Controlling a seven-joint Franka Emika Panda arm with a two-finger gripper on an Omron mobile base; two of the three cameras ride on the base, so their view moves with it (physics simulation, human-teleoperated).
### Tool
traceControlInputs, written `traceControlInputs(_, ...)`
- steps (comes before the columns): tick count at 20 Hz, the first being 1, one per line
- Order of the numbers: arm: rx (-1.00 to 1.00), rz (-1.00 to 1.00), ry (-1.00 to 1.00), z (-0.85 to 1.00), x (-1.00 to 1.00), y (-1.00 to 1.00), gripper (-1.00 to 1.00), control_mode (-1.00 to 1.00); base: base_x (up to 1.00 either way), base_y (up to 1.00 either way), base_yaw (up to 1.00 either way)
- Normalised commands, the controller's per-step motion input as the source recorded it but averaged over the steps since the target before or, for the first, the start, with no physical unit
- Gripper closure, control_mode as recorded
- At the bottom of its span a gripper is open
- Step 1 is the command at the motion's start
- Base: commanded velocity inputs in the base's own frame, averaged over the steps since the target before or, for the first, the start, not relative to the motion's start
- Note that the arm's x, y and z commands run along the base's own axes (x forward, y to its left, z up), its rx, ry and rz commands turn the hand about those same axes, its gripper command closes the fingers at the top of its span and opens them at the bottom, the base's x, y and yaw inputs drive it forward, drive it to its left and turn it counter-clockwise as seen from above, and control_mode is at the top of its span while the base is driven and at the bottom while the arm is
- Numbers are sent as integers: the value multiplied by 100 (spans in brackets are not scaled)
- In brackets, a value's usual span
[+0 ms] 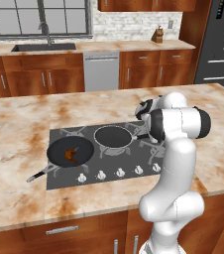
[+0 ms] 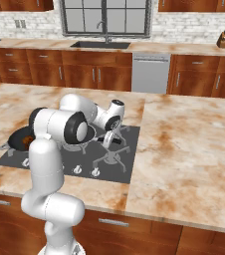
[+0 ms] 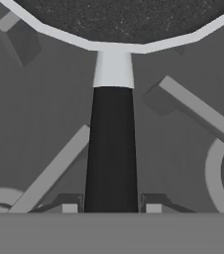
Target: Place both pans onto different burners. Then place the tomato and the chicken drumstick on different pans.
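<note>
Your hand [image 3: 111, 208] sat right over the second pan's handle [image 3: 111, 149], fingers just apart on either side of it, not clamped. The handle ran straight away toward the pan [image 1: 113, 136] on its burner. Further left, the drumstick [image 1: 72, 154] lay in the other pan [image 1: 70, 151], cooktop [image 1: 59, 181] set in the marble bench [image 1: 15, 149].

Left base view: camera behind and left of the arm, raised, facing forward and down across the island counter [image 1: 20, 129] toward the back wall; the cooktop [image 1: 59, 181] lies mid-frame at moderate range. Right base view: camera behind and right of the arm, same downward tilt; cooktop [image 2: 127, 172] left of centre. Both share the cooktop, island and rear sink [image 1: 43, 47] wall. Hand view: very close, looking straight along a pan handle [image 3: 112, 149] over the grates [image 3: 198, 111].
</note>
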Motion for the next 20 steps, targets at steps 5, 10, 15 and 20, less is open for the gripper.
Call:
traceControlInputs(5, 0, 0, -1, 29, 0, 0, -100, -100, 0, 0, 0)
traceControlInputs(10, 0, -10, -6, 67, -2, 6, -100, -100, 0, 0, 0)
traceControlInputs(15, 0, -25, -1, 63, -31, 14, -100, -100, 0, 0, 0)
traceControlInputs(20, 0, -42, 0, 49, -37, 19, -100, -100, 0, 0, 0)
